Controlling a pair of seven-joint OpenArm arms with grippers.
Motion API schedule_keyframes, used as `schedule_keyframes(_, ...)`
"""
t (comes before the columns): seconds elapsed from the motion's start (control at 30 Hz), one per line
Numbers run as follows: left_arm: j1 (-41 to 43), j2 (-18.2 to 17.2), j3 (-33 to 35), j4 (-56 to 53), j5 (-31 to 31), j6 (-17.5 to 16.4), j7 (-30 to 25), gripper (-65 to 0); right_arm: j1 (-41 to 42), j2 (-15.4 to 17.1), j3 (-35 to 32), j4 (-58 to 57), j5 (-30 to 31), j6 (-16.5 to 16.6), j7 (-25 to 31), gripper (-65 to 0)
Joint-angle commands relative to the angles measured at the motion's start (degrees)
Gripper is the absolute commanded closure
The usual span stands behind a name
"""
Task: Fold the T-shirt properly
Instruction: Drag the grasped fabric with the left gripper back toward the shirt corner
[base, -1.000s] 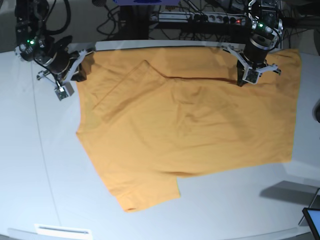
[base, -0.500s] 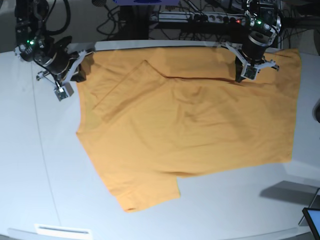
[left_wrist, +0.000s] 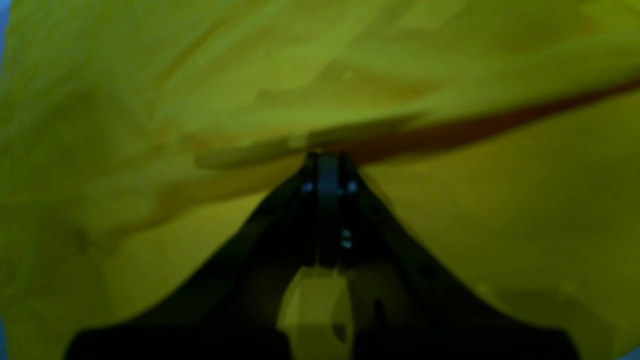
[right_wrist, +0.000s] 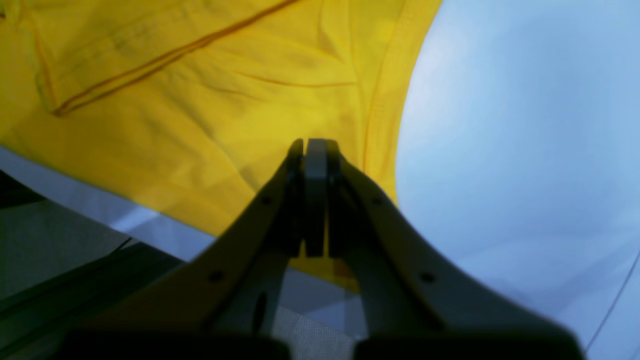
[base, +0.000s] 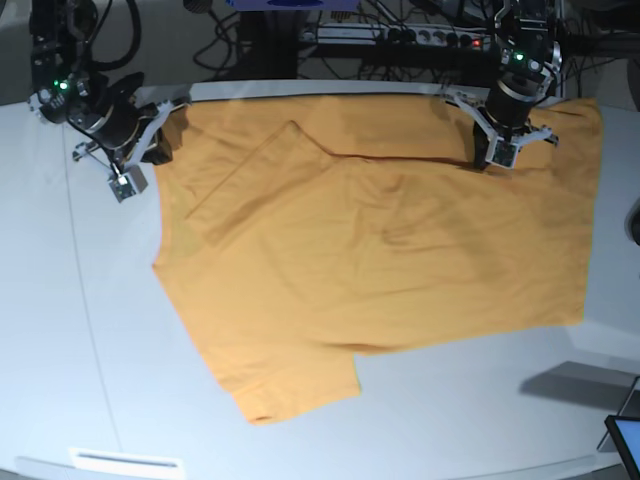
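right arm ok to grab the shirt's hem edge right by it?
Probably yes. The right gripper sits shut above the T-shirt, whose stitched edge lies bare on the table with nothing between; the fingers must open first.

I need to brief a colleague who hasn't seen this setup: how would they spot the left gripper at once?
Start from the orange-yellow T-shirt spread over the pale table. Follow its far edge to the base view's right, where the left gripper hovers above the cloth at a dark fold line. The right gripper hangs over the shirt's edge.
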Motion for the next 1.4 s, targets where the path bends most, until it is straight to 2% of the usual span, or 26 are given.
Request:
schedule_keyframes(0.0, 0.3, -0.7, -0.6, 0.8, -0.1, 0.4, -1.0, 0.0, 0.2, 0.6, 0.4, 0.7, 0.5, 0.0, 1.0, -0.1)
schedule_keyframes(0.57, -2.5, -0.9, -0.7, 1.1, -0.1, 0.4, -0.9, 0.0, 0.2, 0.6, 0.4, 0.7, 0.5, 0.0, 1.0, -0.1)
schedule_keyframes(0.77, -6.3, -0.9, -0.5, 0.5, -0.1, 0.4, 5.4, 0.0, 0.2, 0.6, 0.4, 0.7, 0.5, 0.0, 1.0, -0.1)
schedule_keyframes(1.03, -9.1, -0.9, -0.3, -3.2, -0.1, 0.4, 5.5, 0.0, 0.2, 0.6, 0.4, 0.7, 0.5, 0.0, 1.0, -0.1)
schedule_keyframes(1.2, -9.0, -1.0, -1.4, 0.0, -0.2, 0.4, 5.6, 0.0, 0.3, 0.6, 0.4, 0.7, 0.5, 0.0, 1.0, -0.1)
schedule_keyframes(1.37, -7.9, -0.7, -6.4, 7.0, -0.2, 0.4, 5.8, 0.0, 0.3, 0.6, 0.4, 0.7, 0.5, 0.0, 1.0, -0.1)
